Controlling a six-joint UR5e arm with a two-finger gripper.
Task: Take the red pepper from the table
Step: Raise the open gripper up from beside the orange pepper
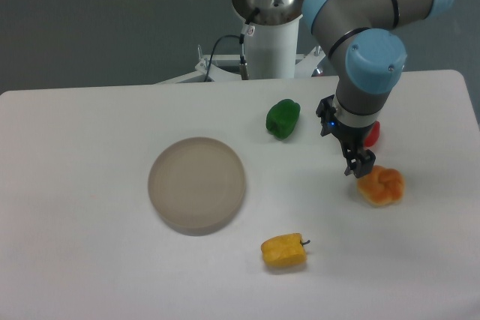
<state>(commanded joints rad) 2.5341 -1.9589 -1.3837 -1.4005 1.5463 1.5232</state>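
Note:
The red pepper (373, 133) lies on the white table (90, 260) at the right. It is mostly hidden behind my gripper's wrist, and only its right side shows. My gripper (358, 164) points down just in front and left of it, above the table. Its dark fingers stand apart with nothing between them. The fingertips are high up, in view in line with the upper left edge of the orange lobed pepper (380, 186).
A green pepper (283, 118) lies left of the gripper. A round grey plate (196, 184) sits centre left. A yellow pepper (283, 251) lies near the front. The arm's base (268, 31) stands at the table's back edge.

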